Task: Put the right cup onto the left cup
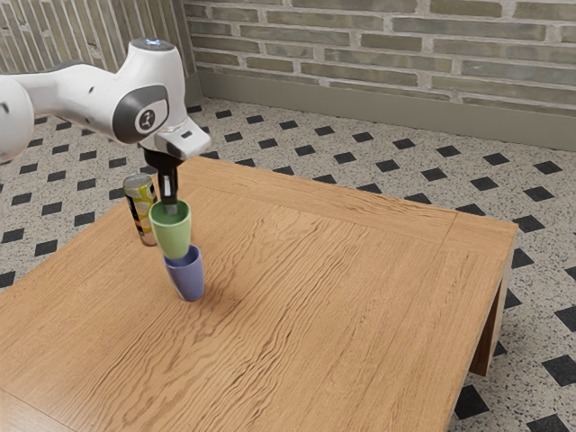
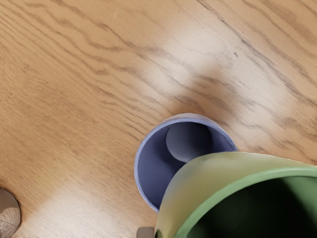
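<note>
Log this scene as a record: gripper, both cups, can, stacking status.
gripper: shut on green cup's rim
green_cup: held off the table, opening up
blue_cup: upright on table
can: upright on table
stacking: not complete; blue cup's opening partly visible beside green cup in wrist view

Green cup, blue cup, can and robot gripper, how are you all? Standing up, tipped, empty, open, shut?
Green cup: mouth up, held off the table, not inside the blue cup; can't tell if empty.
Blue cup: upright on the table, empty.
Can: upright; can't tell if opened.
Gripper: shut on the green cup's wall.
</note>
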